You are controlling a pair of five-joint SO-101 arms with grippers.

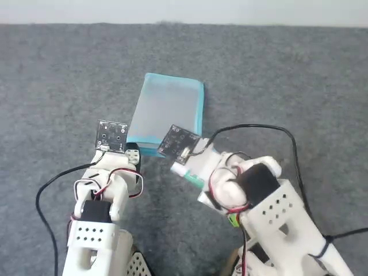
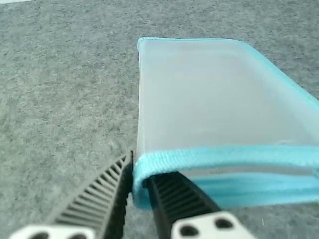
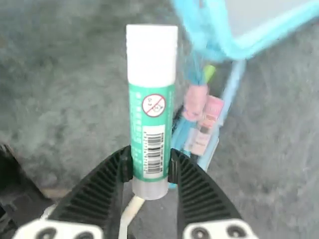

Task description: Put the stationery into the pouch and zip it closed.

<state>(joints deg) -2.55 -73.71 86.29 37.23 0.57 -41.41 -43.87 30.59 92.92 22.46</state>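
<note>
1. The pouch [image 1: 169, 109] is in the middle of the grey mat [image 1: 63, 75], with its near edge held up. Its blue near edge is turned toward the two arms.
2. Bare mat is open on both sides of the pouch and behind it, up to the far edge of the mat under a pale strip [image 1: 184, 11].
3. In front of the pouch the room is tight, because both arms stand close together there. A black cable [image 1: 270, 127] loops over the mat beside the right arm.
4. The left gripper [image 2: 138, 172] is at one corner of the near edge. Its jaws are almost together and pinch the blue band of the pouch between them.
5. The right gripper [image 3: 149, 157] is clamped on the glue stick [image 3: 151, 99] near its lower end, and the jaws press on its two sides.
6. The white cap of the glue stick points toward the pouch. In the high view it is near the near edge, but I cannot tell if it touches.
7. In the right wrist view some small pink pieces [image 3: 202, 112] show beside the blue edge. They are blurred, and I cannot tell if they are inside the pouch.
</note>
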